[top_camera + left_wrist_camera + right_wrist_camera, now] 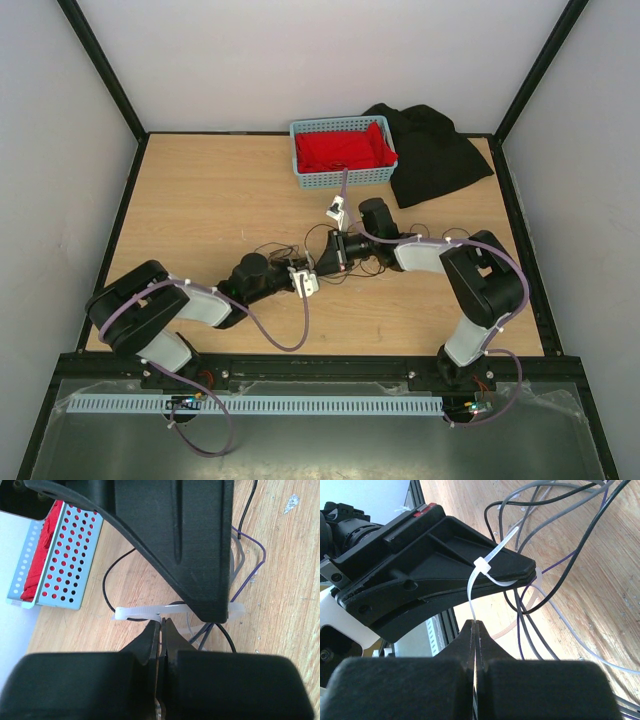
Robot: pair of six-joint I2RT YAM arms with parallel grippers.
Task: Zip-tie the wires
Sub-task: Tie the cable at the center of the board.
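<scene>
Both grippers meet at mid-table over the wires, thin black, grey and purple strands looping on the wood. The white zip tie is looped round some of them, its tail threaded through its head. My right gripper is shut on the strip just below the head. My left gripper is shut with its tips on the zip tie, which runs sideways under the right gripper's black finger. From above, the left gripper and right gripper nearly touch.
A blue perforated basket holding red cloth stands at the back centre, also in the left wrist view as the basket. A black cloth lies to its right. Black frame rails border the table.
</scene>
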